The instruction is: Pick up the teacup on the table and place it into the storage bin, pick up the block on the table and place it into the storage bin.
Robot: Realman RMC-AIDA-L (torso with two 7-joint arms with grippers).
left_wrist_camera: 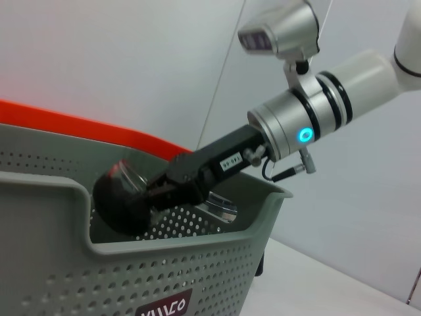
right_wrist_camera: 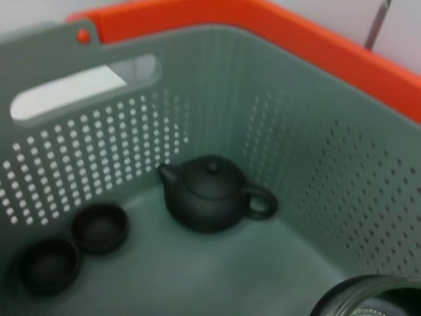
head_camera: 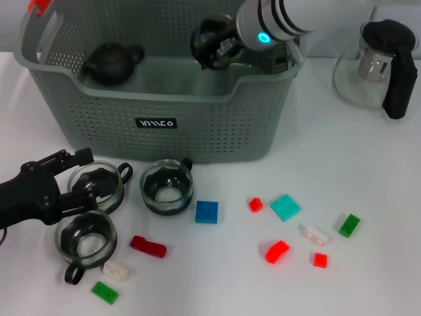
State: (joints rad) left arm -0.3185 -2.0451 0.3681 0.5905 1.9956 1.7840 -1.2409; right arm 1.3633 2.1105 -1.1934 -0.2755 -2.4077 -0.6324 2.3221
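Note:
My right gripper (head_camera: 214, 46) reaches down into the grey storage bin (head_camera: 158, 122) and is shut on a glass teacup (head_camera: 205, 38) with a dark base. The left wrist view shows that gripper (left_wrist_camera: 152, 192) holding the teacup (left_wrist_camera: 122, 197) just inside the bin's rim (left_wrist_camera: 197, 240). Three more glass teacups (head_camera: 168, 187) (head_camera: 99, 184) (head_camera: 85, 237) stand on the table in front of the bin. My left gripper (head_camera: 82, 179) lies open beside the leftmost pair, one finger over a cup. A blue block (head_camera: 206, 212) lies right of the middle teacup.
Inside the bin sit a black teapot (right_wrist_camera: 210, 194) and two small black cups (right_wrist_camera: 100, 227). Several small blocks are scattered over the front of the table, among them red (head_camera: 148, 246), cyan (head_camera: 285, 207) and green (head_camera: 349, 225). A glass teapot (head_camera: 375, 66) stands at the back right.

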